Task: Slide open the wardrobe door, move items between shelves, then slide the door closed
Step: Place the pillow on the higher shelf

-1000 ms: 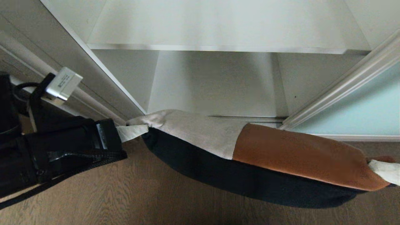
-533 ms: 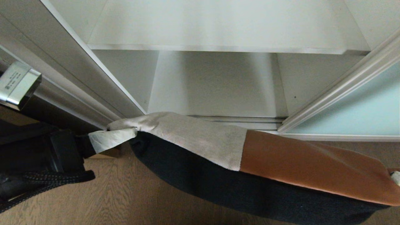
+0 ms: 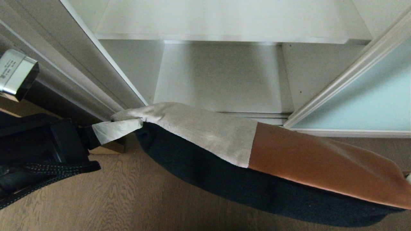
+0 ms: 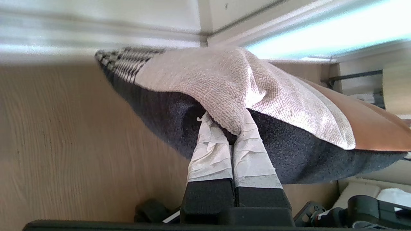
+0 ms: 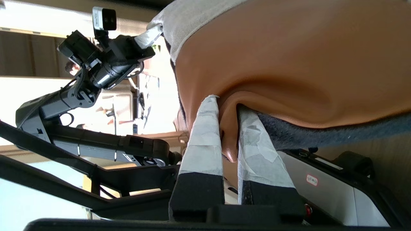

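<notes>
A soft patchwork cushion hangs slack between my two grippers, over the floor in front of the open wardrobe: beige (image 3: 205, 131) and rust-orange (image 3: 321, 163) pieces on top, dark navy cloth beneath. My left gripper (image 3: 128, 126) is shut on the cushion's left end (image 4: 224, 126), pinching beige and navy cloth. My right gripper (image 5: 226, 106) is shut on a fold of the orange piece at the right end, almost outside the head view. The sliding wardrobe door (image 3: 369, 102) stands pushed to the right. Both shelves, upper (image 3: 224, 19) and lower (image 3: 224, 77), are bare.
The wardrobe's grey side panel (image 3: 80, 67) runs diagonally at the left, close to my left arm (image 3: 38, 150). The bottom door track (image 3: 257, 117) lies just behind the hanging cushion. Brown wood-grain floor (image 3: 112, 199) spreads below.
The cushion has come away from the wardrobe toward me and looks larger. My left arm has drawn back to the left. The whole view has shifted slightly.
</notes>
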